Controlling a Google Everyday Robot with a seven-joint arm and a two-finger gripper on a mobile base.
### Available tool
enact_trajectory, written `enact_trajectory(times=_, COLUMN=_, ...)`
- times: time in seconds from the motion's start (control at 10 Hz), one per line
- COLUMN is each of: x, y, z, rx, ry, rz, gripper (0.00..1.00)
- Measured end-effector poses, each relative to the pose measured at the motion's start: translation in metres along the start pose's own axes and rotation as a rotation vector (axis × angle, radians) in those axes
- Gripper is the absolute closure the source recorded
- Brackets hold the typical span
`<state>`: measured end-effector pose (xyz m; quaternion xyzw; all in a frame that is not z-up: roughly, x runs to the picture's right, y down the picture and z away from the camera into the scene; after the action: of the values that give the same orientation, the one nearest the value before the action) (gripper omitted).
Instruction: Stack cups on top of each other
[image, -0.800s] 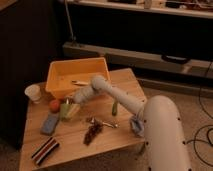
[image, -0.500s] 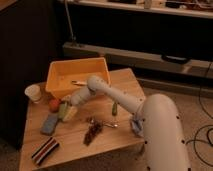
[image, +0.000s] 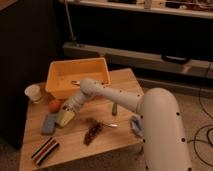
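While it starts to close on the tilted yellow-green cup (image: 63, 119), the pincer (image: 68, 110) has dipped slightly lower over the table (image: 75, 150), the white cup (image: 33, 93) well apart.

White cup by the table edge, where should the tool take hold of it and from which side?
Probably the rim, one wall pinched from straight above. The white cup seems to stand upright, mouth open upward, with the orange bin close beside it, so a sideways approach is tighter. The tool is over at the yellow-green cup, next to the orange ball.
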<state>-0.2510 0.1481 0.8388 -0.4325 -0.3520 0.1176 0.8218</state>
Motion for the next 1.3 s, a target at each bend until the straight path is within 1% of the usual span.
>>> enact_trajectory(times=0.1, x=-0.001, y=0.004, z=0.007, rx=0.002, ry=0.018, rz=0.032, gripper=0.46)
enact_trajectory(times=0.2, x=0.001, y=0.005, z=0.010, rx=0.015, ry=0.026, rz=0.075, gripper=0.58)
enact_trajectory(times=0.4, x=0.004, y=0.005, z=0.012, rx=0.031, ry=0.039, rz=0.143, gripper=0.74)
enact_trajectory(times=0.5, x=0.006, y=0.004, z=0.014, rx=0.037, ry=0.050, rz=0.171, gripper=0.88)
enact_trajectory(times=0.6, x=0.007, y=0.003, z=0.014, rx=0.041, ry=0.055, rz=0.181, gripper=0.95)
enact_trajectory(times=0.7, x=0.007, y=0.003, z=0.014, rx=0.042, ry=0.056, rz=0.178, gripper=1.00)
enact_trajectory(times=0.8, x=0.008, y=0.002, z=0.014, rx=0.043, ry=0.057, rz=0.177, gripper=1.00)
enact_trajectory(times=0.9, x=0.010, y=0.005, z=0.016, rx=0.036, ry=0.062, rz=0.176, gripper=1.00)
enact_trajectory(times=1.0, x=0.010, y=0.005, z=0.016, rx=0.042, ry=0.069, rz=0.167, gripper=1.00)
enact_trajectory(times=1.1, x=0.009, y=0.005, z=0.009, rx=0.060, ry=0.078, rz=0.158, gripper=1.00)
enact_trajectory(times=1.3, x=-0.005, y=-0.001, z=-0.024, rx=0.138, ry=0.097, rz=0.141, gripper=1.00)
